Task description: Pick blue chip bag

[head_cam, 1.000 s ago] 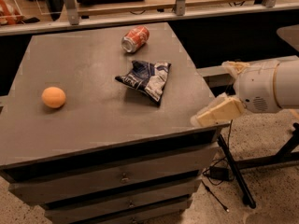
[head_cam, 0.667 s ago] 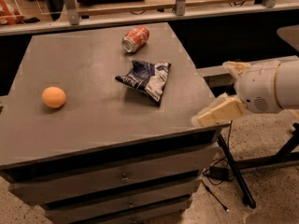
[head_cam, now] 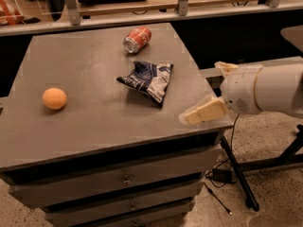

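Note:
The blue chip bag [head_cam: 148, 80] lies crumpled on the grey cabinet top [head_cam: 94, 122], right of centre; it is dark navy with white patches and lettering. My gripper [head_cam: 201, 92] hangs at the cabinet's right edge, to the right of the bag and a little nearer, not touching it. Its two cream fingers stand apart, the lower one [head_cam: 206, 111] over the cabinet's front right corner and the upper one [head_cam: 225, 68] off the edge. The gripper is open and empty.
A red-orange soda can [head_cam: 137, 39] lies on its side behind the bag. An orange ball [head_cam: 54, 98] sits at the left. The cabinet has drawers [head_cam: 124, 179] in front. A railing and shelf run behind. A dark stand and cables are on the floor at right [head_cam: 239, 174].

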You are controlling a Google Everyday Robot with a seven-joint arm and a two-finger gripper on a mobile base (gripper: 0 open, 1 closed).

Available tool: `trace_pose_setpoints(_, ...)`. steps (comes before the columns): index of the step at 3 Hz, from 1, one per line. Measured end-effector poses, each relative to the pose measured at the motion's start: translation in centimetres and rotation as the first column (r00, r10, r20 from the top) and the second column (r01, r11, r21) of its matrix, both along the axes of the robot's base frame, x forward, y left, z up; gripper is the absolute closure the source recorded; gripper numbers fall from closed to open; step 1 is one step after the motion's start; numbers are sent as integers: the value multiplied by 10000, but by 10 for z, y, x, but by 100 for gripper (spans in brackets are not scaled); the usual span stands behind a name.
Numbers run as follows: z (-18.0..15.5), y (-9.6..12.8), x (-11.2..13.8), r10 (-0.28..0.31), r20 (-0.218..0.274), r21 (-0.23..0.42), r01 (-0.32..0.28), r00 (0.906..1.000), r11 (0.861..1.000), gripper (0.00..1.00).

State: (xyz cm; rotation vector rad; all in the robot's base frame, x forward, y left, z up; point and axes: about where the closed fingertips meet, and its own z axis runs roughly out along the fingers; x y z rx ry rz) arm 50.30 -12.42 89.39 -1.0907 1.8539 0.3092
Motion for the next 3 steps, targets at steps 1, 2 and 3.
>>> trace_pose_setpoints(1, -14, 15, 11, 30, -210, 180, -27, 9998, 9998, 0)
trace_pose_setpoints(2, -26, 30, 17, 138, -350, 351, -125, 9993, 9993, 0)
trace_pose_setpoints(3, -38, 44, 29, 342, -248, 596, -327, 9991, 9977, 0)
